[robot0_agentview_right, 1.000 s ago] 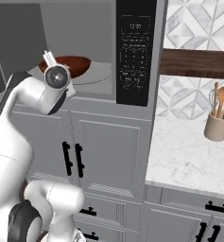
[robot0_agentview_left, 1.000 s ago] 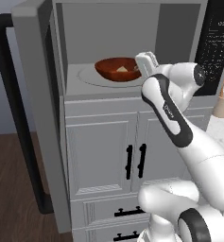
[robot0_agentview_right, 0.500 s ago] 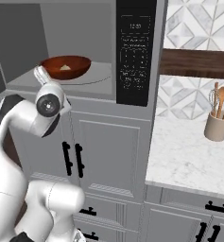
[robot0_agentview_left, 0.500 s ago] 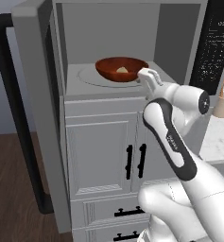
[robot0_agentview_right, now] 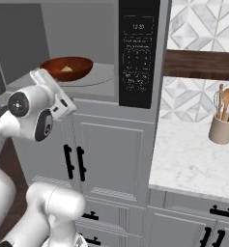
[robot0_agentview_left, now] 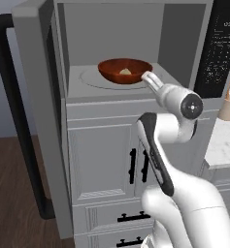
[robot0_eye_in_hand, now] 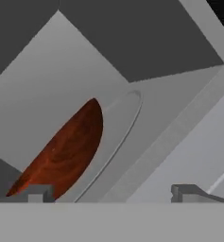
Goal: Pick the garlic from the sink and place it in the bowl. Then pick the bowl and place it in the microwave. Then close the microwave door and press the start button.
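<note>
The reddish-brown bowl sits on the white turntable inside the open microwave, with the pale garlic lying in it. In the right base view the bowl and the garlic sit left of the black control panel. My gripper hangs open and empty just in front of the bowl's right rim, clear of it. The hand view shows the bowl beyond my spread fingertips. The microwave door stands swung open to the left. The sink is out of view.
The door's black handle bar juts toward the room on the left. Grey cabinet doors run below the microwave. To the right, a marble counter carries a utensil holder.
My hand has dropped slightly, staying near the bowl's right rim. The bowl and garlic stay on the turntable.
</note>
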Controlling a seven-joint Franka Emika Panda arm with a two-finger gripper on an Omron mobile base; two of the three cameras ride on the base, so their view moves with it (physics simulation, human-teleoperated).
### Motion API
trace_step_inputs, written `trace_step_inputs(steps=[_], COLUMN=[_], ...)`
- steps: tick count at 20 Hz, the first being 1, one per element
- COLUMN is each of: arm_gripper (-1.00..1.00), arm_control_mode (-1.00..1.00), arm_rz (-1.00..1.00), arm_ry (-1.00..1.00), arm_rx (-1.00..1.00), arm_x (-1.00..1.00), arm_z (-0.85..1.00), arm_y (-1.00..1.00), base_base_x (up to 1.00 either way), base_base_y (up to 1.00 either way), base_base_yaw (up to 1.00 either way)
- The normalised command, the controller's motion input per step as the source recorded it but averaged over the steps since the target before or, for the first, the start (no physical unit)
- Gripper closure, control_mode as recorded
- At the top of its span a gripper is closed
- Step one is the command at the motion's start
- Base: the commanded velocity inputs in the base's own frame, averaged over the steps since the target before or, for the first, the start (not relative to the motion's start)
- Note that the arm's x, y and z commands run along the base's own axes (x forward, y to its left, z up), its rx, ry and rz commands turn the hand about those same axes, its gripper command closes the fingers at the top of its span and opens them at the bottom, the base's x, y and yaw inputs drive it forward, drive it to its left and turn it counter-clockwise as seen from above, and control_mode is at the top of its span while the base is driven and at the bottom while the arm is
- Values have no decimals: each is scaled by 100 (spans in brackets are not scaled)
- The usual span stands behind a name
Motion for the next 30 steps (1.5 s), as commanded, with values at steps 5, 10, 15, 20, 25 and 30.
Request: trace_step_inputs(steps=[5,10,15,20,25,30], arm_gripper=[-100,-100,-100,-100,-100,-100], arm_control_mode=[-100,-100,-100,-100,-100,-100], arm_rz=[-43,-42,-39,-33,-19,-9], arm_ry=[7,-5,-19,-19,-16,-6], arm_rx=[-30,-25,-29,-29,-19,-13], arm_x=[-7,-50,-47,-14,-40,-22], arm_z=[0,-10,-26,-22,-5,-21], arm_y=[-35,-10,0,1,56,71], base_base_x=[0,0,0,0,0,0], base_base_y=[0,0,0,0,0,0], base_base_yaw=[0,0,0,0,0,0])
